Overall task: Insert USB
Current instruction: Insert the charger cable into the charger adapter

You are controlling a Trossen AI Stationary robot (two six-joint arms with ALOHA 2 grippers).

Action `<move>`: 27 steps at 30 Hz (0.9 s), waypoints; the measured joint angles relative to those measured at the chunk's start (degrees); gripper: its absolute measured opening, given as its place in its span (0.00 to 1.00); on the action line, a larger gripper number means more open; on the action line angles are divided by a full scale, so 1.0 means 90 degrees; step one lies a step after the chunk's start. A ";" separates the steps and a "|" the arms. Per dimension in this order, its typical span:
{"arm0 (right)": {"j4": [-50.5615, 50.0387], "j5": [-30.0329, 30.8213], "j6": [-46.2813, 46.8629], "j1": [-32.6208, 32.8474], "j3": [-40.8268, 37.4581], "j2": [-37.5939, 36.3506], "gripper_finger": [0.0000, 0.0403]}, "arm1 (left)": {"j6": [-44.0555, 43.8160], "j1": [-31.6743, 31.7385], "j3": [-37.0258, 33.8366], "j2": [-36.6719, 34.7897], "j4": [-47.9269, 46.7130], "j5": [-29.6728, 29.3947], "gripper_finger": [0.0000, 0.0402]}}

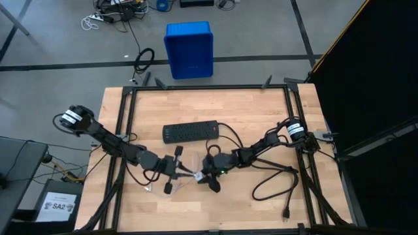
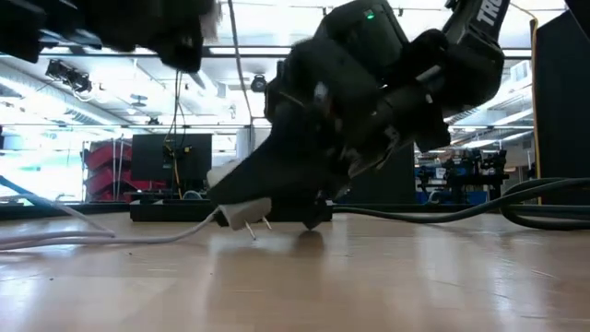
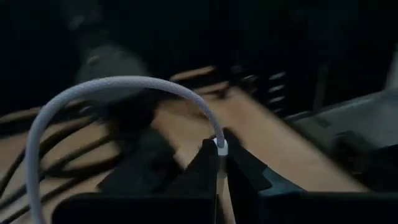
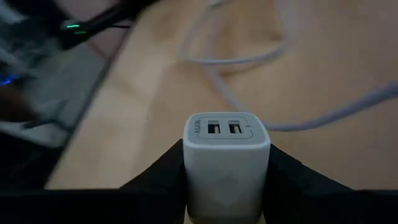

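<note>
Left claw pinches USB plug; right claw clamps adapter (ports outward).

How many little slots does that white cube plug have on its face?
2: side by side on the face of the white cube adapter, which the right gripper clamps. Other faces in view have none.

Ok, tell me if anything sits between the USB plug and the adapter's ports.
Nothing visible does. The left pincer is shut on the USB just behind its plug, and the right pincer holds the white adapter with both ports facing out, uncovered. Only open air shows between them.
</note>
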 joint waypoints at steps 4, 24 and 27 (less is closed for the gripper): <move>-0.0326 0.0379 0.0247 -0.0021 0.0005 -0.0037 0.29 | -0.0118 0.0000 -0.0002 -0.0009 -0.0302 -0.0466 0.00; -0.6589 0.1199 0.0293 0.0009 0.2220 -0.0536 0.29 | -0.0372 0.0010 -0.0002 -0.0058 -0.0544 -0.1195 0.00; -0.6585 0.1012 0.0187 0.0006 0.2220 -0.0536 0.34 | -0.0463 0.0010 -0.0002 -0.0058 -0.0633 -0.1195 0.00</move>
